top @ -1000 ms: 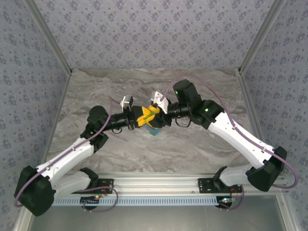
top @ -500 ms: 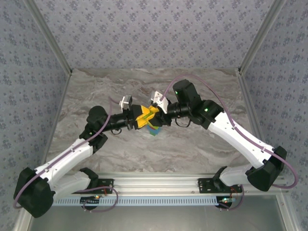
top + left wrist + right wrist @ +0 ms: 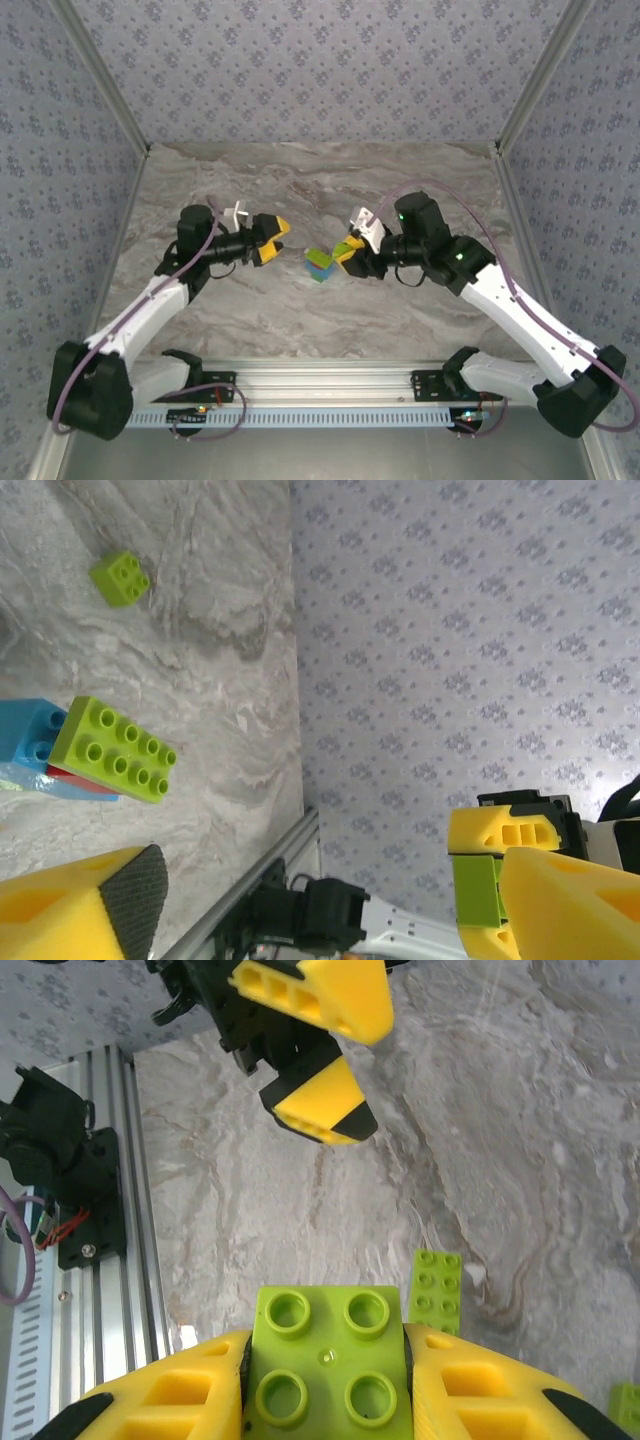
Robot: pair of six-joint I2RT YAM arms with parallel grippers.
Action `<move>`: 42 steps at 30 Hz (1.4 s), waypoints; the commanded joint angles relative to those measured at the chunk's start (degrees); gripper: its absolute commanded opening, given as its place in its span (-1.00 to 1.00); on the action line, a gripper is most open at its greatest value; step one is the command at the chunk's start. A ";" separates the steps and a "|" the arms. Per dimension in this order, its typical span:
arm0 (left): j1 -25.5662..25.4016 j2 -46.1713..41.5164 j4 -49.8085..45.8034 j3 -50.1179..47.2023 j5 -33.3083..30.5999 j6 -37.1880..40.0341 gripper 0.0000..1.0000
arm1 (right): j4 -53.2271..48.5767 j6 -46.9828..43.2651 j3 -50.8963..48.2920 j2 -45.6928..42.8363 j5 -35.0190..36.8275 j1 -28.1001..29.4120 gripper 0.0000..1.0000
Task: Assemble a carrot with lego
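Note:
The carrot [image 3: 319, 264] is a short lego stack on the marble table between the two grippers. In the left wrist view its top is a lime eight-stud brick [image 3: 112, 750] lying on a blue brick [image 3: 28, 735] and a red one. My left gripper [image 3: 272, 238] hangs left of the stack, open and empty, its fingers [image 3: 85, 910] wide apart. My right gripper [image 3: 347, 253] sits just right of the stack, shut on a lime four-stud brick [image 3: 325, 1360] with its studs facing the camera. The stack's lime top [image 3: 437, 1285] shows just beyond that brick.
A loose lime four-stud brick [image 3: 120, 577] lies on the table away from the stack. The aluminium rail [image 3: 105, 1210] runs along the near edge with the arm bases on it. Patterned walls [image 3: 320, 70] close in the back and sides.
Both grippers were pressed together above the stack. The left one has opened and pulled back to the left, and the right one has drawn back to the right with the lime brick in it.

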 commanded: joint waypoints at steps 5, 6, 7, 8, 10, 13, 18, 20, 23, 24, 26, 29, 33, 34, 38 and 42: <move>-0.31 22.24 28.53 3.73 14.40 -12.41 0.80 | -1.72 1.79 -2.70 -3.03 2.06 -0.78 -0.40; 0.18 21.77 23.74 4.04 13.59 -7.38 0.80 | -1.63 1.80 -2.59 -3.08 1.92 -0.76 -0.40; 0.84 19.91 14.59 4.49 11.79 1.17 0.80 | -1.72 1.80 -2.51 -3.35 1.97 -0.77 -0.40; 1.34 17.19 5.01 5.44 9.50 10.21 0.80 | -1.68 1.83 -2.53 -3.55 1.92 -0.75 -0.40; 0.97 11.46 -14.23 8.15 0.55 27.34 0.81 | -1.57 1.87 -2.77 -4.09 2.04 -0.87 -0.41; 1.28 5.32 -11.23 5.49 -4.05 32.12 0.81 | -0.99 2.17 -3.05 -4.01 1.43 -1.02 -0.41; 1.73 -7.12 3.15 -7.22 -19.54 45.50 0.81 | 0.04 3.04 -2.79 -3.31 0.19 -1.01 -0.40; 2.02 -9.11 20.23 -17.00 -20.11 49.06 0.82 | 0.39 3.51 -2.54 -3.31 -0.43 -0.94 -0.40; 1.43 -4.96 33.73 -22.99 -19.11 55.78 0.83 | 0.68 3.93 -2.35 -3.25 -0.86 -0.91 -0.41; 1.18 -2.01 33.46 -22.49 -17.45 59.25 0.82 | 0.75 4.04 -2.15 -3.11 -1.03 -0.99 -0.40; 1.14 3.78 32.31 -20.27 -12.72 64.35 0.79 | 0.10 3.98 -1.37 -2.83 -1.41 -0.94 -0.41; 0.84 8.92 34.37 -19.05 -9.31 68.41 0.76 | -1.10 3.89 -0.03 -2.31 -1.79 -0.87 -0.40; 0.16 12.85 36.01 -18.39 -6.71 72.82 0.77 | -1.98 3.89 0.65 -2.02 -1.82 -0.78 -0.40; -0.71 14.45 33.57 -16.86 -4.11 74.93 0.77 | -1.81 3.80 0.32 -2.03 -1.53 -0.81 -0.40; -3.92 20.97 23.94 -10.58 -1.15 81.49 0.76 | -0.54 3.80 -0.53 -0.63 -1.78 -1.21 -0.40; -5.37 25.64 20.39 -6.29 1.05 84.68 0.75 | 1.08 3.89 -0.86 0.96 -2.52 -1.27 -0.41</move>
